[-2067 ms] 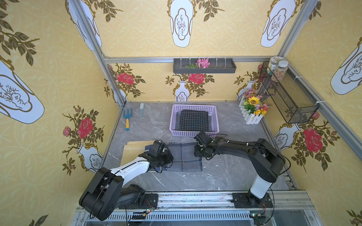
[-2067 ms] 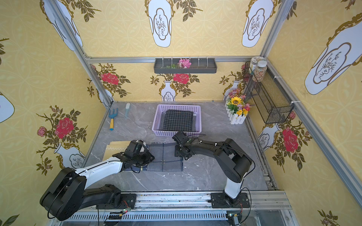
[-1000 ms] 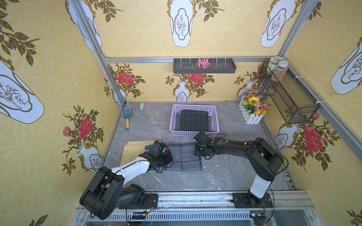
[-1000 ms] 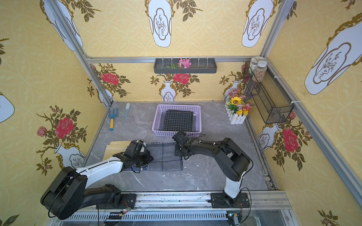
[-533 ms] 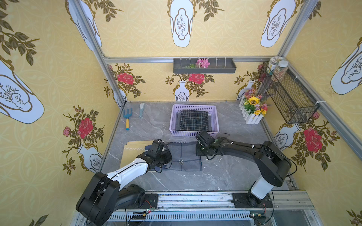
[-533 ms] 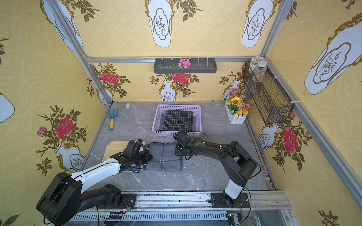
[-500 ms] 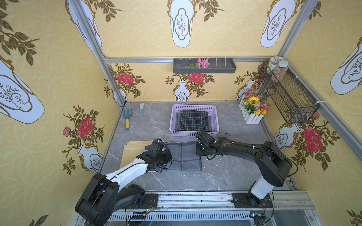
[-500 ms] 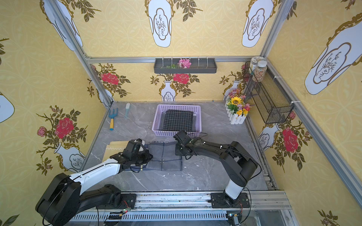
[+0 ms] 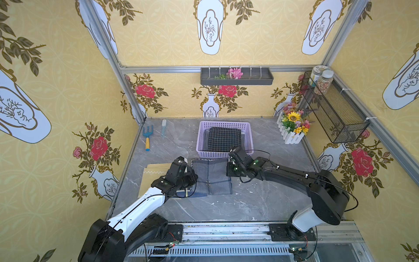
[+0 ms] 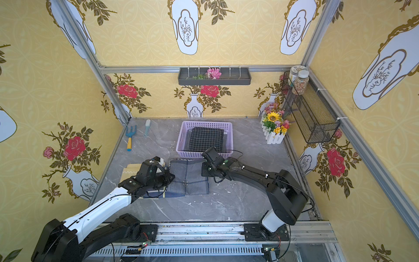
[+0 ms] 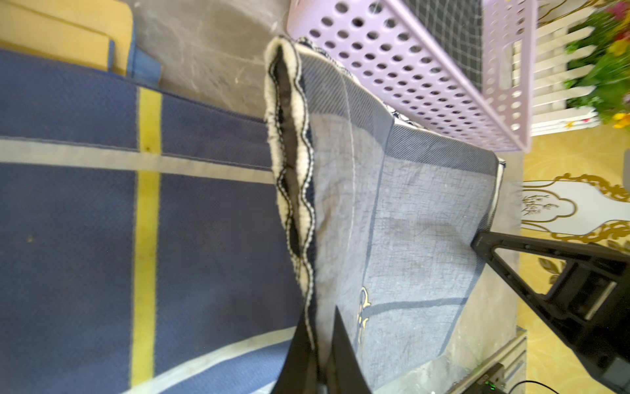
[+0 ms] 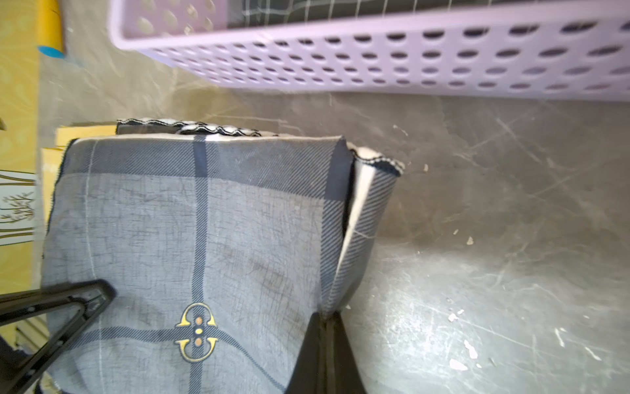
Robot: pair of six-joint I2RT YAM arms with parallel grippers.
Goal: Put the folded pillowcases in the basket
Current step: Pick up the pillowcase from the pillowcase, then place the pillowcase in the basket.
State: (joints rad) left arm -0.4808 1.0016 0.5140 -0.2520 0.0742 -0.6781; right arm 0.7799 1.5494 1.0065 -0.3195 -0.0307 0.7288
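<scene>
Left fingers (image 11: 344, 358) pinch the left edge of a folded grey-blue checked fabric pillowcase (image 9: 212, 177) at the centre of the grey marble table (image 9: 260, 204). Right fingers (image 12: 306, 361) pinch its right edge, just before the shallow lilac perforated plastic basket (image 9: 223, 154) by the back edge.

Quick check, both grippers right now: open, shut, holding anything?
Left gripper: shut, pinching one side edge of the folded pillowcase.
Right gripper: shut, pinching the opposite side edge of the same pillowcase.
</scene>
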